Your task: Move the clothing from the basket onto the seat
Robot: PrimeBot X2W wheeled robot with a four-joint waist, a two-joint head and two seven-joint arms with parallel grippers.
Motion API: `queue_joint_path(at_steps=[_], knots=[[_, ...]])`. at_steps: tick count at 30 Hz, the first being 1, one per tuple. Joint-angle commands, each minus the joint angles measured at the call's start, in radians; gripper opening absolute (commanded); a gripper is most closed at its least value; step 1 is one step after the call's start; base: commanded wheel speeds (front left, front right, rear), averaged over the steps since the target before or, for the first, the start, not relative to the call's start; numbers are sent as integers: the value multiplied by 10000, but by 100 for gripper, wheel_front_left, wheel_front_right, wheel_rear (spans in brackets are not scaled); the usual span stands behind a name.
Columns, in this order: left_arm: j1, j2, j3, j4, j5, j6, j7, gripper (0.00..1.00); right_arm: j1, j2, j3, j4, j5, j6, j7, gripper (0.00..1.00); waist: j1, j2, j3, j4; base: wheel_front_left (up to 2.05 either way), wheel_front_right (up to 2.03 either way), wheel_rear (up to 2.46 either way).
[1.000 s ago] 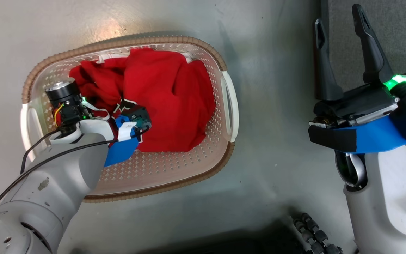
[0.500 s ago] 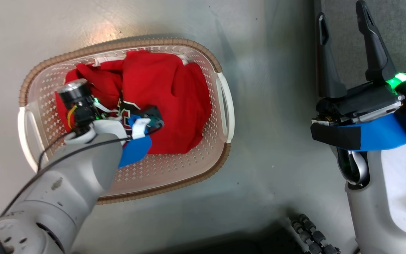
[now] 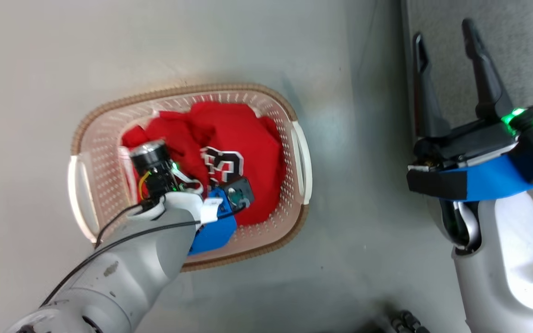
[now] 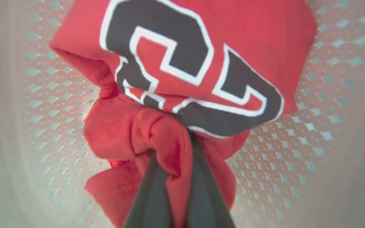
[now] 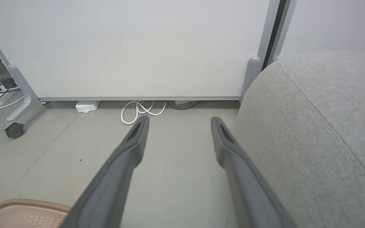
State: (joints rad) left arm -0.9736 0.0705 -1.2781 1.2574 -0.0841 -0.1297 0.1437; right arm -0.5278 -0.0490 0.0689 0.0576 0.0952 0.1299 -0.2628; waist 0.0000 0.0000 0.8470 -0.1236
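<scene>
The left hand (image 4: pixel 173 148) is reaching down into the basket (image 3: pixel 178 90) and is clamping its two dark fingers (image 4: pixel 201 190) tight on a bunched fold of the clothing (image 3: pixel 248 134), with red cloth bulging out between and around them. The clothing is lying inside the basket as a crumpled red heap, filling mostly the right and far part, while the perforated bottom is showing bare along the near side and at the left. The black-and-white lettering (image 3: pixel 222 162) is facing upward on top of the heap, and in the left wrist view it is spreading across the cloth just past the fingertips. Whether the heap is one garment or two, I cannot tell. The basket is standing on the grey floor (image 3: pixel 155 41), its brown rim running all round and a white handle showing at each short end.

The right hand (image 3: pixel 442 32) is hovering well to the right of the basket, its fingers spread wide with nothing between them, pointing toward the far side. It is hanging close by the left edge of the seat (image 3: pixel 521 51), the grey sofa at the far right. In the right wrist view the sofa's rounded side is rising just right of the fingers, a seam crossing it. Beyond them a white cable (image 5: pixel 138 110) is lying coiled on the floor at the foot of a pale wall panel (image 5: pixel 138 47)
</scene>
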Motion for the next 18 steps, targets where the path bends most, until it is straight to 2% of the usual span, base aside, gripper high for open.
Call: queue_joint_path(at_steps=[1, 18], knots=[[-14, 78, 73, -66, -167, 39, -419, 0, 188, -24, 15, 92, -51, 12, -30, 100, 0, 0, -578, 144, 0, 0, 0], [859, -46, 692, -189, -1887, 2, -3039, 0, 1314, -25, -23, 770, -174, 11, -30, 100, 0, 0, -3560, 591, 0, 0, 0]])
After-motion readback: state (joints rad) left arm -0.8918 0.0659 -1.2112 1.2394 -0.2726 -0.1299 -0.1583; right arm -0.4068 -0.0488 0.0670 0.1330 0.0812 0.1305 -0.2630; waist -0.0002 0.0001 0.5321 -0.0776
